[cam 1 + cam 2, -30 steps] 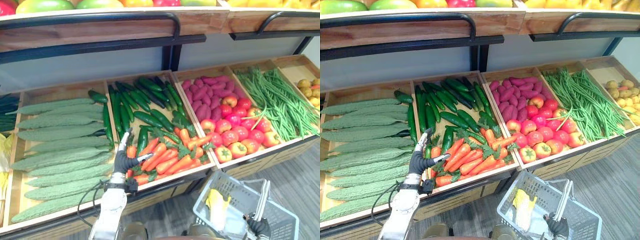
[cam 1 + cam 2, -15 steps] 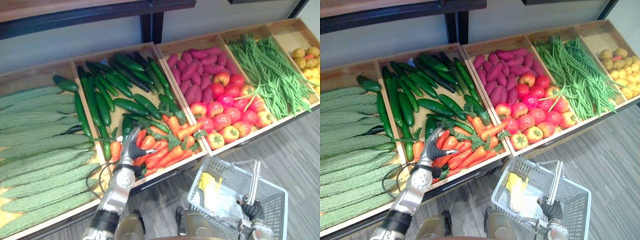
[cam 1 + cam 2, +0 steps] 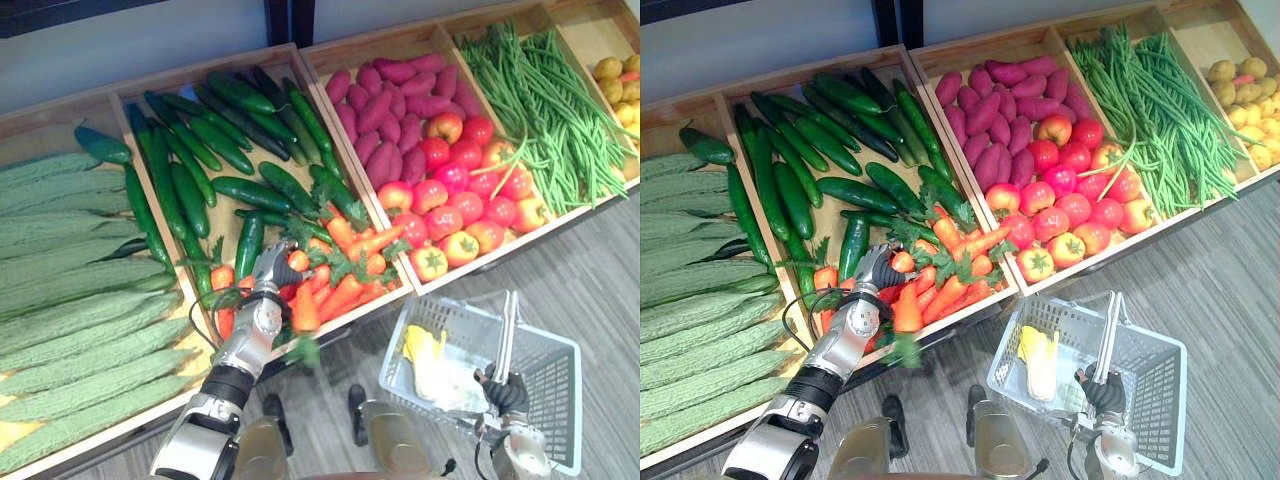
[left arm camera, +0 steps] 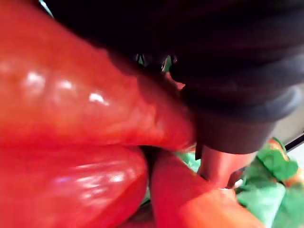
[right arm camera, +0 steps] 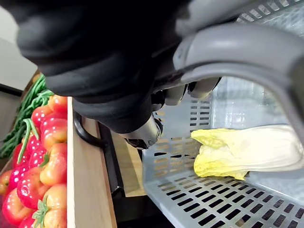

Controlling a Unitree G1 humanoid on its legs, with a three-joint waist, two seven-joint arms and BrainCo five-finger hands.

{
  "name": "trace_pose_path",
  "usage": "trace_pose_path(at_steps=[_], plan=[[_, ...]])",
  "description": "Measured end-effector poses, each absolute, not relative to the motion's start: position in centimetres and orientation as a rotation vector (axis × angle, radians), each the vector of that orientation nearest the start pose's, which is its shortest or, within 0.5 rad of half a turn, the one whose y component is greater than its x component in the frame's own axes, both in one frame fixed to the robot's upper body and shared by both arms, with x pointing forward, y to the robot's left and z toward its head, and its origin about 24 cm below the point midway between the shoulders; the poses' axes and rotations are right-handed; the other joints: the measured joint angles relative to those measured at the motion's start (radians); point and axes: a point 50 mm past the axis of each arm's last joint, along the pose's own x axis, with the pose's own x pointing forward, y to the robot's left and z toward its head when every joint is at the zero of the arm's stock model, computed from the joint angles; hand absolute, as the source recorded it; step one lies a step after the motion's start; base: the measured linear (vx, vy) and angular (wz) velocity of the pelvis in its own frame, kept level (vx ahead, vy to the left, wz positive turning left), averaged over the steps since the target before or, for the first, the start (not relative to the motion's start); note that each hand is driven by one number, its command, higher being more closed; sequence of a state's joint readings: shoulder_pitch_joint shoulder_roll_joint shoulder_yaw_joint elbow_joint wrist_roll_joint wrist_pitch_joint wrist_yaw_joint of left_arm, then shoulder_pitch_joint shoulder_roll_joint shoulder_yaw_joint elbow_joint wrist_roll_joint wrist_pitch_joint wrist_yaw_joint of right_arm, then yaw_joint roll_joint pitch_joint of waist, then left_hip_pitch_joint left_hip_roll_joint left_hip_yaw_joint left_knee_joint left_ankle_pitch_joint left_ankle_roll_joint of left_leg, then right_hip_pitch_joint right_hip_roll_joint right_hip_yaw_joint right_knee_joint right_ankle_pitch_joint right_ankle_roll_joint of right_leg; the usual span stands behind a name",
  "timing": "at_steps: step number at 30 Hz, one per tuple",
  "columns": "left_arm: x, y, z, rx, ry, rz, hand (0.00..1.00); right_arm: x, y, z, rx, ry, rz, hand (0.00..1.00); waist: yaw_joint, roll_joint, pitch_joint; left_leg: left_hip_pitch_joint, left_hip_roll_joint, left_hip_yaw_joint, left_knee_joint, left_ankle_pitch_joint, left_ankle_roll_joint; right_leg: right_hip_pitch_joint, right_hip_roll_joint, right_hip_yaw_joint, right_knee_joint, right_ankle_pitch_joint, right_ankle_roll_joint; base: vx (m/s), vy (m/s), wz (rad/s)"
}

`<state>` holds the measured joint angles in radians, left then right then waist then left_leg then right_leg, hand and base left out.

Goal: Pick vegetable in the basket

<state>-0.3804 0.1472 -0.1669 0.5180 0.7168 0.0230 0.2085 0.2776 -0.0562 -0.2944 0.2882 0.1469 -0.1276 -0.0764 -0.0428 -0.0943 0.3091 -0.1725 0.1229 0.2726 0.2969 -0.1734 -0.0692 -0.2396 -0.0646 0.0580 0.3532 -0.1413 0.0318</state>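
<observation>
The carrot (image 3: 304, 308) lay at the front of the wooden crate (image 3: 200, 75), just beside the thumb side of the left hand (image 3: 270, 275). Its long axis ran front to back, the orange tip towards the back of the stand and the green leafy end towards the robot, hanging over the crate's front edge. From the head views I could not tell whether that hand had closed on it. The left wrist view gave glossy orange-red carrot skin pressed close against the dark cover and some green leaves (image 4: 266, 190), but no clear grip either. In the same compartment, the other carrots (image 3: 350, 270) filled the front and dark cucumbers (image 3: 190, 190) the back. Bumpy pale bitter gourds (image 3: 80, 310) lay in the compartment to the left, and purple sweet potatoes (image 3: 385, 100) behind tomatoes (image 3: 450, 200) to the right, with green beans (image 3: 540, 120) beyond. Low on the right, the right hand (image 3: 505, 390) carried the grey basket (image 3: 560, 420). Its wrist view showed its fingers curled round the basket handle (image 5: 237, 61) and a pale yellow leafy vegetable (image 5: 247, 152) lying inside.
</observation>
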Motion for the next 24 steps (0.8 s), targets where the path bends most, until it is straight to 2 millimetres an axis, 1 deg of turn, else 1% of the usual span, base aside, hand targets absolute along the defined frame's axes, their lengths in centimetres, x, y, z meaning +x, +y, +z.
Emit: trace_pose_path(at_steps=[3, 8, 10, 12, 15, 16, 18, 20, 22, 24], plan=[[31.5, 13.9, 3.2, 0.943, -0.012, -0.028, 1.00, 14.7, -25.2, -5.8, 0.056, 0.394, -0.494, 1.00, -0.004, 0.009, 0.008, -0.004, 0.008, 0.006, 0.001, -0.001, 0.002, 0.001, 0.006, 0.001, 0.004, 0.000, 0.003, -0.11, -0.062, -0.01], [31.1, 13.5, 5.2, 0.896, -0.110, 0.011, 1.00, 14.6, -25.2, -5.8, 0.057, 0.395, -0.494, 1.00, -0.007, 0.013, 0.009, 0.009, 0.028, 0.025, 0.012, 0.001, -0.002, 0.005, 0.018, 0.000, 0.012, -0.007, 0.005, 0.01, -0.048, -0.03], [30.8, 13.6, 6.4, 0.868, -0.164, 0.041, 1.00, 14.7, -25.0, -5.9, 0.063, 0.393, -0.494, 1.00, -0.007, 0.014, 0.009, 0.014, 0.037, 0.028, 0.031, 0.003, 0.006, 0.015, 0.025, 0.003, 0.014, -0.008, 0.006, 0.07, -0.015, -0.07], [30.4, 13.7, 6.9, 0.849, -0.198, 0.065, 1.00, 14.7, -25.0, -5.9, 0.064, 0.392, -0.496, 1.00, -0.008, 0.016, 0.008, 0.015, 0.036, 0.028, 0.035, 0.000, 0.009, 0.017, 0.024, 0.004, 0.015, -0.009, 0.007, 0.04, 0.012, 0.00], [29.7, 14.1, 7.1, 0.826, -0.218, 0.100, 1.00, 14.6, -24.9, -5.9, 0.068, 0.394, -0.496, 1.00, -0.008, 0.016, 0.008, 0.038, 0.034, 0.031, 0.038, -0.003, 0.009, 0.038, 0.022, 0.006, 0.016, -0.013, 0.012, 0.04, 0.021, 0.02], [29.5, 14.2, 7.2, 0.821, -0.222, 0.107, 1.00, 14.6, -24.9, -5.9, 0.069, 0.394, -0.496, 1.00, -0.007, 0.016, 0.008, 0.044, 0.034, 0.031, 0.039, -0.007, 0.009, 0.043, 0.022, 0.008, 0.018, -0.016, 0.016, 0.00, 0.000, 0.00], [29.0, 14.7, 8.0, 0.787, -0.261, 0.165, 1.00, 14.6, -24.9, -5.9, 0.068, 0.393, -0.497, 1.00, -0.004, 0.017, 0.008, 0.043, 0.037, 0.032, 0.065, -0.029, 0.008, 0.045, 0.021, 0.015, 0.040, -0.036, 0.015, -0.02, 0.001, -0.04], [28.7, 14.8, 8.7, 0.773, -0.296, 0.195, 1.00, 14.7, -25.0, -5.9, 0.067, 0.392, -0.496, 1.00, -0.004, 0.020, 0.006, 0.038, 0.039, 0.032, 0.082, -0.042, 0.006, 0.045, 0.022, 0.021, 0.049, -0.044, 0.019, -0.05, 0.010, -0.04], [28.2, 14.7, 9.7, 0.742, -0.345, 0.211, 1.00, 14.6, -25.1, -5.8, 0.066, 0.391, -0.499, 1.00, -0.005, 0.024, 0.004, 0.026, 0.046, 0.036, 0.101, -0.058, 0.006, 0.044, 0.025, 0.023, 0.050, -0.045, 0.020, -0.05, 0.020, -0.05], [27.5, 14.1, 10.7, 0.696, -0.411, 0.222, 1.00, 14.4, -25.3, -5.9, 0.064, 0.394, -0.510, 1.00, -0.004, 0.030, -0.005, 0.016, 0.052, 0.037, 0.124, -0.067, 0.009, 0.044, 0.028, 0.025, 0.050, -0.045, 0.021, -0.01, 0.028, -0.05]])
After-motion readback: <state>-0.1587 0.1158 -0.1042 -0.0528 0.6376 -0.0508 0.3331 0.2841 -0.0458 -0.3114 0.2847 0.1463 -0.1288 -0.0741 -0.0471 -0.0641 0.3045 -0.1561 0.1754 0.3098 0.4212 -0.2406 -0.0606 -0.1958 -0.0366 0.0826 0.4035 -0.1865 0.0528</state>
